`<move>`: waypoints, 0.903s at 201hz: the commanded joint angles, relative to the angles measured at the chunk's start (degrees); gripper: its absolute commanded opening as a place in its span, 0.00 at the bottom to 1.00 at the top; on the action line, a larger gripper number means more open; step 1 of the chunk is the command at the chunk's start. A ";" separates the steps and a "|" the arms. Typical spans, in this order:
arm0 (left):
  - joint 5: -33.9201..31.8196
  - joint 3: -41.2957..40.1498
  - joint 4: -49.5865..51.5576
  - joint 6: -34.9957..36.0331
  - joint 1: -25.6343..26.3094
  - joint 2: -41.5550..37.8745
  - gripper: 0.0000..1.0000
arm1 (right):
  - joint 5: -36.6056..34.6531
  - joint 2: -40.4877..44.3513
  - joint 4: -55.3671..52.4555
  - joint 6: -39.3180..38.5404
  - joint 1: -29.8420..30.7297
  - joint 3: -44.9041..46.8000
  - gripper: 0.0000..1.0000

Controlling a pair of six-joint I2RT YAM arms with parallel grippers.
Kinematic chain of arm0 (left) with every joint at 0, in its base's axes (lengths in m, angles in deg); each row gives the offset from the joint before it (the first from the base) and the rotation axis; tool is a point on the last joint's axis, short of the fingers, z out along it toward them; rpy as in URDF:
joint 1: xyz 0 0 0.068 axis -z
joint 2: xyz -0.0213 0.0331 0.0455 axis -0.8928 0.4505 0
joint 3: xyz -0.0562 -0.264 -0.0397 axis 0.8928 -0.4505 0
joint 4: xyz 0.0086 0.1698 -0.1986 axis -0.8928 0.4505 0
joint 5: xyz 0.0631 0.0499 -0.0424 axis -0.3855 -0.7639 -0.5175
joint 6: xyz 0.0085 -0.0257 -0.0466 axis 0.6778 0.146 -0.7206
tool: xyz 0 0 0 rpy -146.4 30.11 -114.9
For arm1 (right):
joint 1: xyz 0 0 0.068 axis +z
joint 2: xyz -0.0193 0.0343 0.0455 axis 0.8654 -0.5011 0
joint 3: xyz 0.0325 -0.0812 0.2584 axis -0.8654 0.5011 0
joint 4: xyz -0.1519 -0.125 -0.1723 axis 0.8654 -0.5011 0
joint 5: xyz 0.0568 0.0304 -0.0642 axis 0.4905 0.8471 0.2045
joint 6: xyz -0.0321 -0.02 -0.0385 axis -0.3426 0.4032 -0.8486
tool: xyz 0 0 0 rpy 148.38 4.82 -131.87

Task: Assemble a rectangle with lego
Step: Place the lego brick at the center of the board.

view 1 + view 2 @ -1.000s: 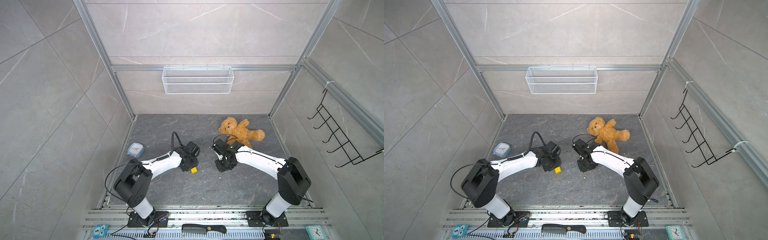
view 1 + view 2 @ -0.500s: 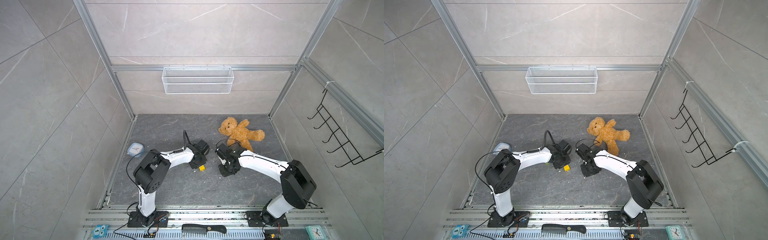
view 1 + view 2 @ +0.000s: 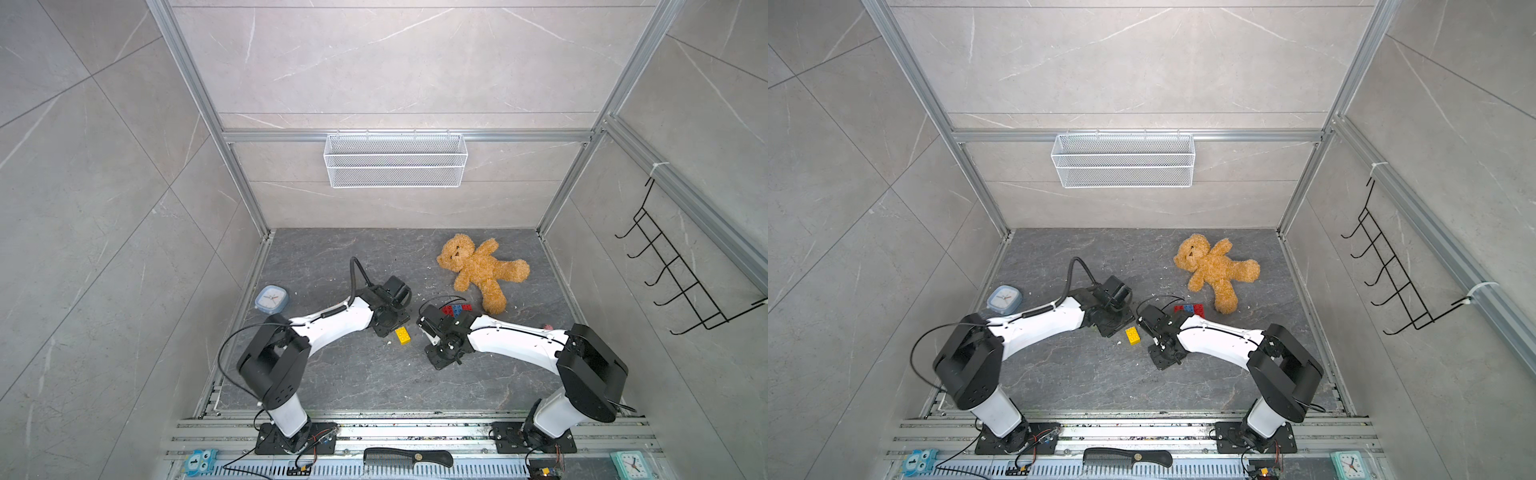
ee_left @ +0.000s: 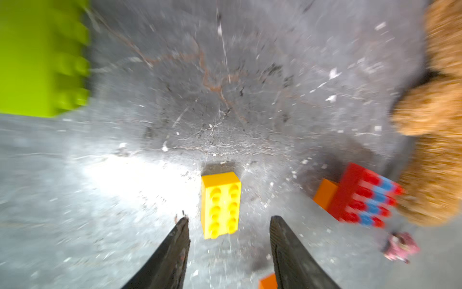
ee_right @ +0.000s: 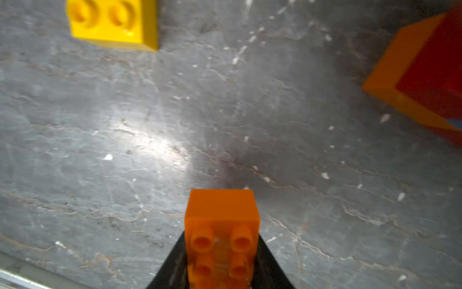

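Since a second ago the left arm has swung toward the middle, and the yellow brick (image 3: 402, 335) has shifted a little to the right with it. It now lies flat on the table (image 3: 353, 386), studs up, in the gap between the two wrists.

The left end effector (image 4: 228, 219) stands with its jaws apart. The wrist view shows the yellow brick just ahead of the tips and no finger touching it, so it looks let go. The right end effector (image 5: 221, 240) is clamped on an orange brick (image 5: 221, 212), which sticks out past the fingers, studs facing the camera, clear of the table.

The other lego is spread out. A cluster (image 3: 456, 309) of red, blue and orange bricks sits beside the teddy's (image 3: 478, 270) leg, apart from the yellow brick. A lime brick (image 4: 42, 57) shows at the edge of the left wrist view. No rectangle is recognisable yet.

Risks from here:
- Nothing holds the yellow brick. If the orange brick is pressed onto it, it may skid or tip instead of seating.
- The left fingers are already well above it, so only a dip back down could knock it askew.
- The two wrists work close together, and a hasty move by either arm could make them collide.
- The left wrist view is smeared, which suggests speed.
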 commanded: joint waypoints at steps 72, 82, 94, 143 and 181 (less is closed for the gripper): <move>-1.12 -12.45 -1.60 19.03 -18.47 -14.21 0.52 | 0.70 -13.36 -0.95 5.11 3.95 -12.06 0.54; 0.05 -12.31 -2.09 19.86 -18.46 -12.99 0.52 | 0.21 -13.32 -1.25 6.07 3.96 -12.22 0.54; 1.54 -12.47 -3.17 20.48 -18.56 -11.58 0.52 | -0.07 -13.05 -1.38 6.79 3.95 -12.20 0.50; 4.55 -13.57 -5.91 22.92 -20.92 -9.58 0.51 | -1.33 -13.13 -2.17 7.49 3.95 -12.70 0.38; 4.43 -15.33 -6.31 27.42 -24.09 -11.10 0.51 | -2.00 -14.21 -0.89 6.87 4.00 -13.28 0.38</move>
